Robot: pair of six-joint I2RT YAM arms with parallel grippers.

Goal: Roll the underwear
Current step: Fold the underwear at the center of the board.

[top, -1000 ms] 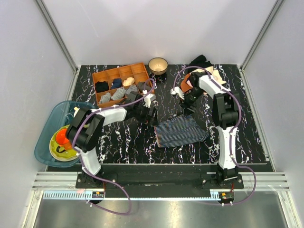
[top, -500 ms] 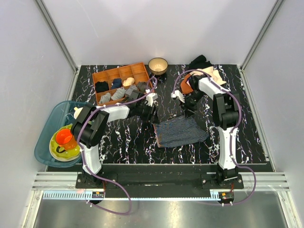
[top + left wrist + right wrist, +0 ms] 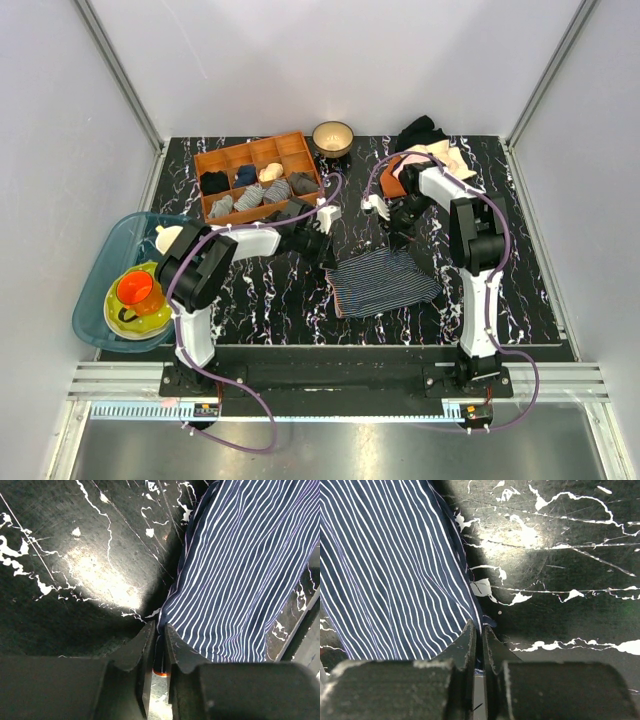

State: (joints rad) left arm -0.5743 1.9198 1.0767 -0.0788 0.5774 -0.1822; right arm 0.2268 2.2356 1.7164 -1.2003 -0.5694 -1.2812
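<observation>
Marbled table (image 3: 260, 300): one underwear (image 3: 385, 282), pinched by left gripper (image 3: 159, 650), right gripper (image 3: 479, 647).

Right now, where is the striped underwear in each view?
Top external: the underwear lies flat, right of centre on the table.
Left wrist: the underwear fills the upper right.
Right wrist: the underwear fills the left half.
Shared landmark: the black, white-veined table beside it.

Robot lab test cell, not a home. Plain white panel walls (image 3: 330, 60) on aluminium posts (image 3: 120, 75) box in a black marbled table (image 3: 250, 300). Left arm (image 3: 200, 270) and right arm (image 3: 470, 240) bolted to a slotted metal rail (image 3: 330, 380), with purple cables (image 3: 374, 172) looping loose. Staged props: underwear (image 3: 385, 280), divided tray (image 3: 205, 157), bowl (image 3: 332, 136), tub (image 3: 88, 300).
</observation>
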